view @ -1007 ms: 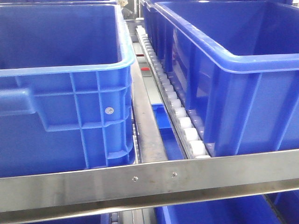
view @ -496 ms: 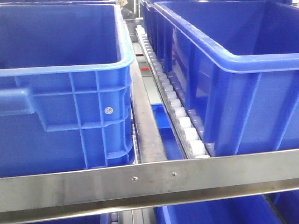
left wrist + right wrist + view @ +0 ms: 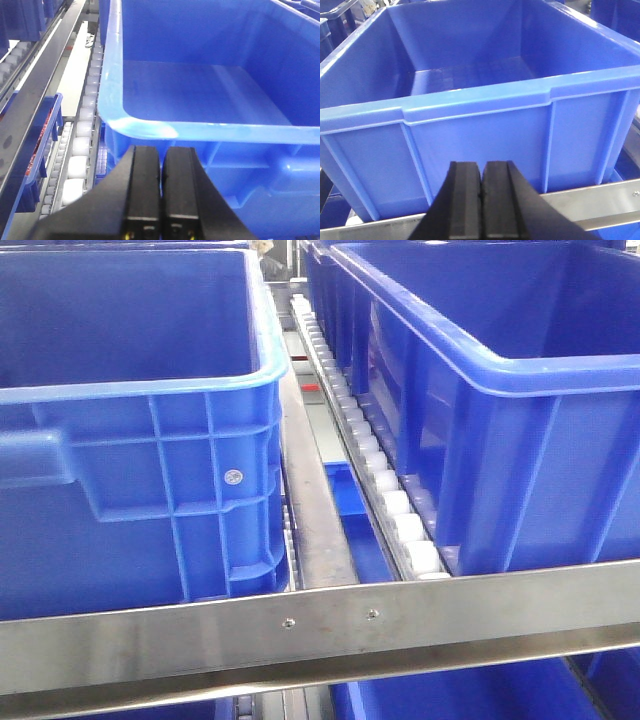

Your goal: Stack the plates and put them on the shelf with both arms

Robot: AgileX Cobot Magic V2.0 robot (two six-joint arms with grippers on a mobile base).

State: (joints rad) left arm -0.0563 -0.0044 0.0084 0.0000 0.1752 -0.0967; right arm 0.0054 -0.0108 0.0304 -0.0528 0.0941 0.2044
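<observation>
with no plates in view, we hold both the left gripper (image 3: 160,172) and right gripper (image 3: 482,187) with jaws pressed together just before the blue crates (image 3: 140,430) on the shelf (image 3: 330,625), risking a bump.

Left gripper (image 3: 160,165): black fingers pressed flat together, no gap between them, nothing held, pointing level and forward. Right gripper (image 3: 482,185): same pose, fingers closed against each other, empty, aimed straight ahead. Arms and wrists out of view.
</observation>
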